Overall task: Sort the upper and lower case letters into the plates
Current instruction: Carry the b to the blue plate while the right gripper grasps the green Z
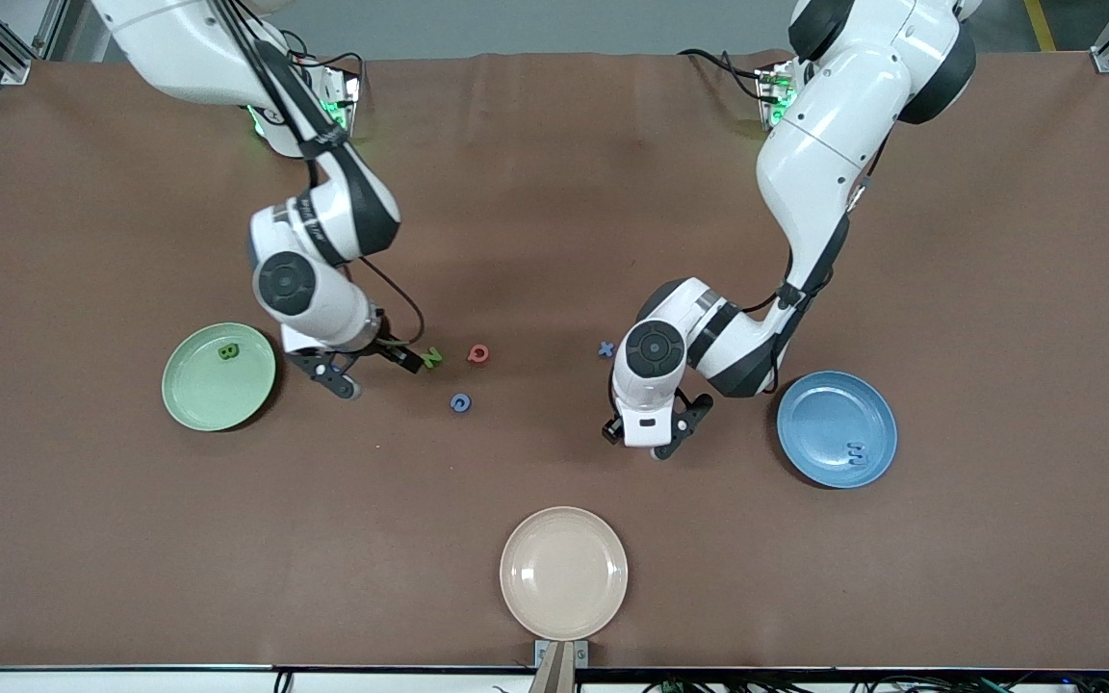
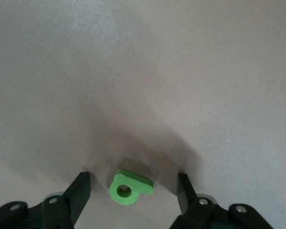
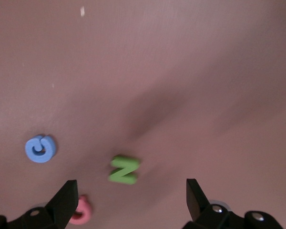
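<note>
The pale green plate (image 1: 203, 399) at the right arm's end holds the green B (image 1: 228, 351). The blue plate (image 1: 819, 414) at the left arm's end holds the blue m (image 1: 856, 452). The green N (image 1: 431, 357), red Q (image 1: 478, 354), blue G (image 1: 460, 402) and blue x (image 1: 606, 349) lie on the table between the plates. My right gripper (image 1: 379, 375) is open, above the N (image 3: 124, 170). My left gripper (image 1: 653, 433) is open, with the green g (image 2: 130, 187) on the table between its fingers. The green u is not in view.
A cream-beige plate (image 1: 564, 616) sits near the table's front edge, nearer the front camera than the letters. The brown table (image 1: 554, 192) stretches bare toward the arms' bases.
</note>
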### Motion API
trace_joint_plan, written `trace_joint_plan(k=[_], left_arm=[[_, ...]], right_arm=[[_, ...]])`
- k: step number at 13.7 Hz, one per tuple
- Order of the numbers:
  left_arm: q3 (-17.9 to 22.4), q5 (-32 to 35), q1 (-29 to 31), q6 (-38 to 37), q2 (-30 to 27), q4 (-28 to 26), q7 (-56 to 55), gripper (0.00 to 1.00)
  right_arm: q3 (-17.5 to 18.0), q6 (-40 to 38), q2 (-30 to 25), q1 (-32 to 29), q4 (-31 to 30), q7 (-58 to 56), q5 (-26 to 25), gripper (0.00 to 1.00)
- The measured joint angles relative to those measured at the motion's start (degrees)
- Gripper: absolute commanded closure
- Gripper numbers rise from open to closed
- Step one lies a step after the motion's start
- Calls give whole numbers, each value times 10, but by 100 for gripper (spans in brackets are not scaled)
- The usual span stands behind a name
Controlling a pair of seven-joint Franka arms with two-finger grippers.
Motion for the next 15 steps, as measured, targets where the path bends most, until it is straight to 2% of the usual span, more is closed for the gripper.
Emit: trace_joint_plan(k=[2,4,6,8,12,15], left_arm=[[0,0,0,-3,0,3,0,61],[0,0,0,-6,-1,5,0,81],[0,0,-1,-14,-4,6,0,93],[1,0,-1,-13,-3,7,0,99],[12,11,13,-15,-11,15,9,100],[14,12,53,-71,-47,15,97,100]], right_arm=[[-1,32,29,35,2,66,0,0],[-3,41,50,53,10,86,0,0],[-9,41,58,54,15,86,-2,0],[-19,37,60,54,16,86,-13,0],[-26,34,65,54,16,86,-19,0],[-27,35,72,54,16,88,-19,9]])
